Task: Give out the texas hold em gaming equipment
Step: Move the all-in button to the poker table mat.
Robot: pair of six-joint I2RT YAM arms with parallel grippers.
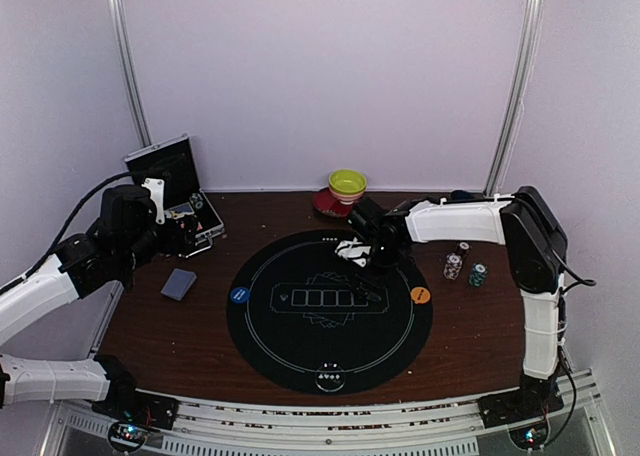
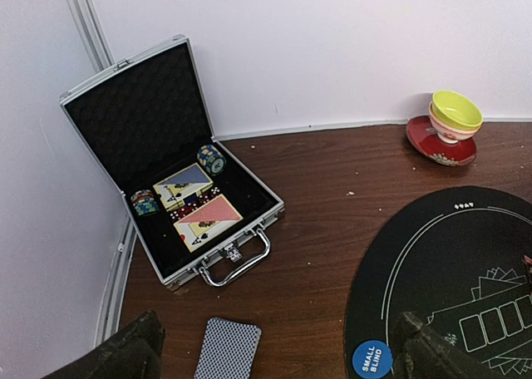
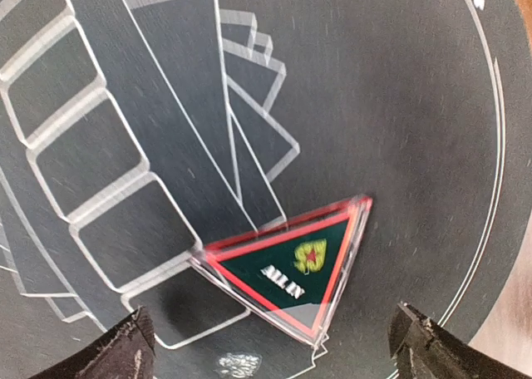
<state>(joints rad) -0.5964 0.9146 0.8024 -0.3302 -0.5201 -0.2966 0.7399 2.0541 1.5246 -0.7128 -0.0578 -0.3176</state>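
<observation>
A triangular red-and-green "ALL IN" marker (image 3: 291, 267) lies flat on the black poker mat (image 3: 399, 88), between the wide-apart fingers of my right gripper (image 3: 270, 354), which touch nothing. That gripper (image 1: 372, 258) hovers over the mat's far side (image 1: 300, 351). A grey-blue-backed deck of cards (image 2: 227, 350) lies on the wood below my open left gripper (image 2: 278, 358). A blue "SMALL BLIND" disc (image 2: 371, 358) sits on the mat's left edge and an orange disc (image 1: 420, 295) on its right. Three chip stacks (image 1: 455, 264) (image 1: 478, 274) stand right of the mat.
An open aluminium case (image 2: 237, 254) stands at the back left, holding chip stacks (image 2: 211, 158), card boxes (image 2: 208, 219) and dice. A yellow-green bowl on a red saucer (image 1: 345, 188) sits against the back wall. Walls enclose the table on three sides.
</observation>
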